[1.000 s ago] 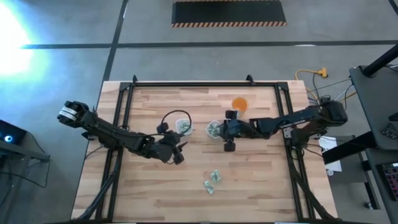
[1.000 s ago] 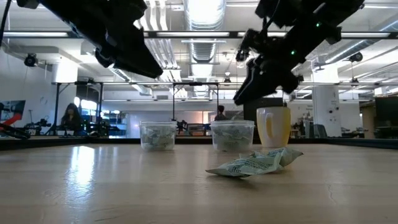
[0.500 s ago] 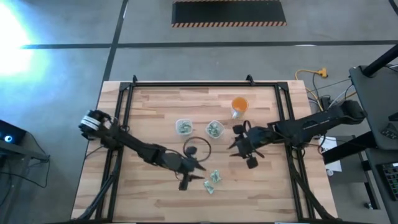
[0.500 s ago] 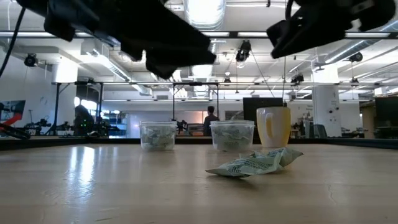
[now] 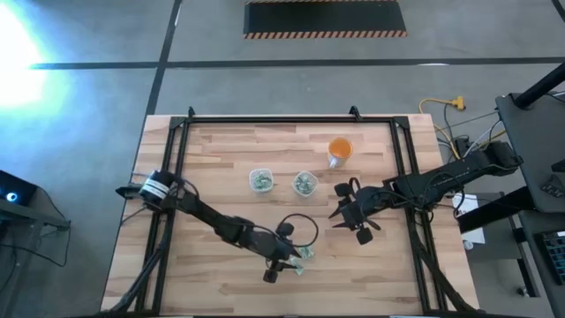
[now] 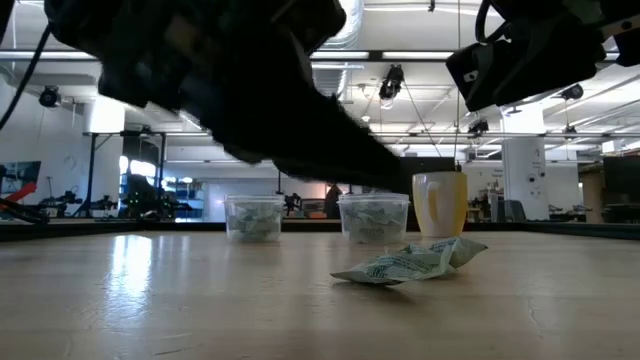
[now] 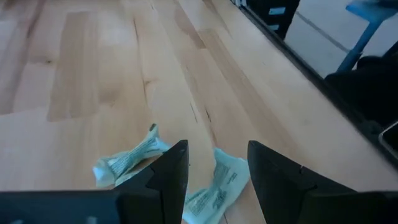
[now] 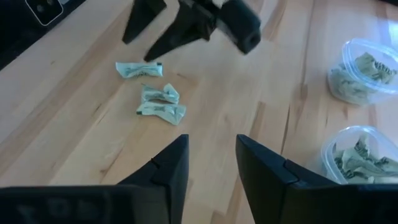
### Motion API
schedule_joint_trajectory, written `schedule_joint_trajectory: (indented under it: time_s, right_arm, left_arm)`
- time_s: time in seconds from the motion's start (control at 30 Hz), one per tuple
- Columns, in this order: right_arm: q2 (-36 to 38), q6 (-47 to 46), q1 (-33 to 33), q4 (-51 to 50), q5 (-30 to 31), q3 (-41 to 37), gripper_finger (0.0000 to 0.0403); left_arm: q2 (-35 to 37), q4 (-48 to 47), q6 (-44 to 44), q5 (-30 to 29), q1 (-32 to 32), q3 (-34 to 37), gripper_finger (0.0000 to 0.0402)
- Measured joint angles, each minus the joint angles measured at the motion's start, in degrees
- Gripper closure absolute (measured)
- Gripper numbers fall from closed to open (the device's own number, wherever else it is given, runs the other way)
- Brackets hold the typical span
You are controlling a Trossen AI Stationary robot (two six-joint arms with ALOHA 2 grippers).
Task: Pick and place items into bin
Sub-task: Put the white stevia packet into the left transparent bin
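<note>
Items (image 5: 304, 256) loose on table | left hand (image 5: 284, 262) wide, just over them | right hand (image 5: 353, 215) parted, empty, aloft

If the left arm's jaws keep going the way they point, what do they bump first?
Probably the green-and-white wrappers lying on the wooden table. The left gripper has its jaws open right above them; one wrapper sits between them. How high it hangs is unclear.
</note>
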State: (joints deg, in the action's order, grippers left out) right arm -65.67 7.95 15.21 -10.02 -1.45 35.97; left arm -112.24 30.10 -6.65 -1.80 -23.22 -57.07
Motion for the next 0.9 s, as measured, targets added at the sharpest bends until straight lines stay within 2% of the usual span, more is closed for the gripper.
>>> schedule_joint_trajectory:
  time_s: [0.47,0.63,0.77,0.9]
  right_arm:
    - [0.0,1.0,0.0,1.0,0.1,0.1,0.0303]
    - [0.0,0.8,0.0,1.0,0.1,0.1,0.0313]
    - [0.0,0.6,0.0,1.0,0.1,0.1,0.0320]
    - [0.0,0.6,0.0,1.0,0.1,0.1,0.0327]
  left_arm:
    - [-3.7,-4.0,2.6,-0.1,0.0,-0.8,0.0253]
    - [-3.7,-6.4,2.7,-3.3,0.0,-0.8,0.0256]
    - [-3.7,-7.0,2.6,-4.8,-0.1,-0.9,0.0278]
    - [-3.7,-7.0,2.7,-5.6,-0.1,-1.0,0.0319]
